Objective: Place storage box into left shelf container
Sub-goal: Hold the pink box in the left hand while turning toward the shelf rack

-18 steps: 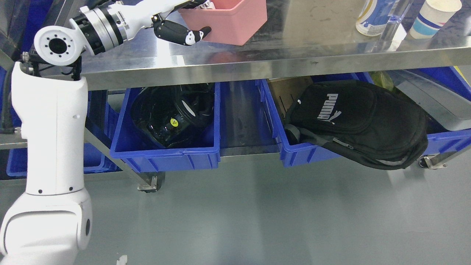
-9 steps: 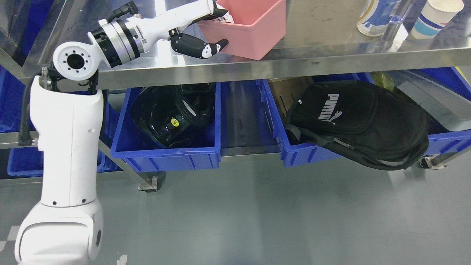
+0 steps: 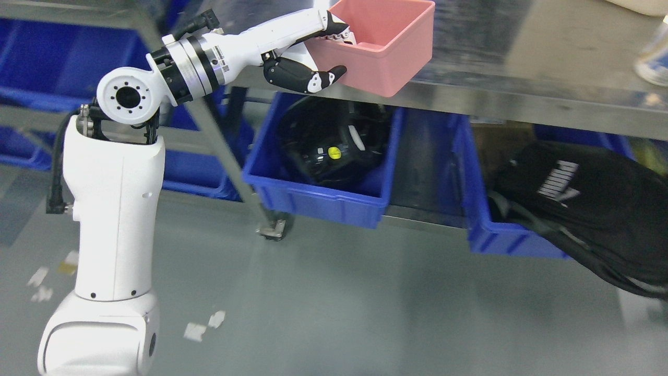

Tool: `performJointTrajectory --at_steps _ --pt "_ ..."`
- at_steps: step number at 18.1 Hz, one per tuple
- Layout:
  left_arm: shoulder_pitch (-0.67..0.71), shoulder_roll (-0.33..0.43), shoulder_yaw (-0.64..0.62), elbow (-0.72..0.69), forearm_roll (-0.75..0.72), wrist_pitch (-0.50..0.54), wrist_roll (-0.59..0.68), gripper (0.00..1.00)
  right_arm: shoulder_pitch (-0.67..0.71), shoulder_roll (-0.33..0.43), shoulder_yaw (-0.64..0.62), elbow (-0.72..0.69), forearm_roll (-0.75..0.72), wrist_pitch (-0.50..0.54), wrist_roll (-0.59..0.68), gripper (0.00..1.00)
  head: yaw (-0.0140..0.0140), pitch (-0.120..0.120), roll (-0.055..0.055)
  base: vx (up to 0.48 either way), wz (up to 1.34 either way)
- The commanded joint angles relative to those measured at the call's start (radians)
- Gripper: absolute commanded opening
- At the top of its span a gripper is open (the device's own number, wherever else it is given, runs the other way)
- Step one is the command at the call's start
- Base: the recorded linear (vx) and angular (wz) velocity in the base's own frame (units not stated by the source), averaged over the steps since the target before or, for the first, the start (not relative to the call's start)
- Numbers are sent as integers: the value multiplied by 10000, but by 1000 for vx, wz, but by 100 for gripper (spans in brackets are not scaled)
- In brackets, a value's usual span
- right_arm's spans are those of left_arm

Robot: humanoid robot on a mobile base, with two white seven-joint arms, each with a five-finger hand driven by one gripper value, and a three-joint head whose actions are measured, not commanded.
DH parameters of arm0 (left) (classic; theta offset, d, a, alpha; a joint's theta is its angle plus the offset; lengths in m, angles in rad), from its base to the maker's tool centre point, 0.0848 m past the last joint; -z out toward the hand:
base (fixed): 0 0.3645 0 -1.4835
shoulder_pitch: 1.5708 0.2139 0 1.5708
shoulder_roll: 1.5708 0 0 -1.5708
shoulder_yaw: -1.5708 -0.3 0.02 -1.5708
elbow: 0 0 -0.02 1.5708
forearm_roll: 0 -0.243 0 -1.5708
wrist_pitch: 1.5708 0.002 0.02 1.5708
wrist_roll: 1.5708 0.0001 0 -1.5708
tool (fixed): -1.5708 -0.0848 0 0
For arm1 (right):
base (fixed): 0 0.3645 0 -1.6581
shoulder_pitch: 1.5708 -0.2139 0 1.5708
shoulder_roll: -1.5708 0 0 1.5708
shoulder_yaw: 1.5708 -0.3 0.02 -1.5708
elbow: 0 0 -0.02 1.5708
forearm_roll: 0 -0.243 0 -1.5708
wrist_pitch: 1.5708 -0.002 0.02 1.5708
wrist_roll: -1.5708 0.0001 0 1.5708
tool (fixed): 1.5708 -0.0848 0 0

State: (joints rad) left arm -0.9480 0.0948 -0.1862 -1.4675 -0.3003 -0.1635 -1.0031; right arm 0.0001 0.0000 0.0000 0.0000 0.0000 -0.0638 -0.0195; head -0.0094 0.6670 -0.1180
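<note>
View of steel table [image 3: 522, 99] shifted; box [image 3: 389, 47] gripped, left hand [image 3: 308, 57].

The storage box [image 3: 383, 49] is smooth matt pink plastic. The table [image 3: 522, 78] is brushed reflective metal. The bin [image 3: 318, 196] is glossy blue plastic. The bag [image 3: 600, 209] is black cloth.

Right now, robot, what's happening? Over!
Left hand shut on the pink plastic storage box, held at the steel table's edge. Right hand not in view. Blue bin below already holds a black helmet. Over.
</note>
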Motion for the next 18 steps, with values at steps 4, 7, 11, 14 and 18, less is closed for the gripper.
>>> performJointTrajectory --at_steps 4,7,11,14,18 --pt "259 -350 -316 -373 -19 -22 -1 1 -63 -174 -30 -175 -15 -7 57 100 0 1 0 -80 1531" --pt "963 -350 -332 -373 -126 -98 29 1 -63 -174 -30 -175 -15 -7 57 100 0 5 0 4 1682" --pt "2572 -579 -317 -373 -218 -542 60 1 -63 -174 -30 -175 -15 -7 57 100 0 6 0 85 1370" --pt "3312 -733 -301 -373 -356 -849 90 1 -63 -174 -30 -175 -15 -7 57 100 0 7 0 176 1129" --pt "3374 -774 -87 -373 -357 -881 91 1 -63 -174 -30 -175 -15 -7 72 100 0 8 0 244 822"
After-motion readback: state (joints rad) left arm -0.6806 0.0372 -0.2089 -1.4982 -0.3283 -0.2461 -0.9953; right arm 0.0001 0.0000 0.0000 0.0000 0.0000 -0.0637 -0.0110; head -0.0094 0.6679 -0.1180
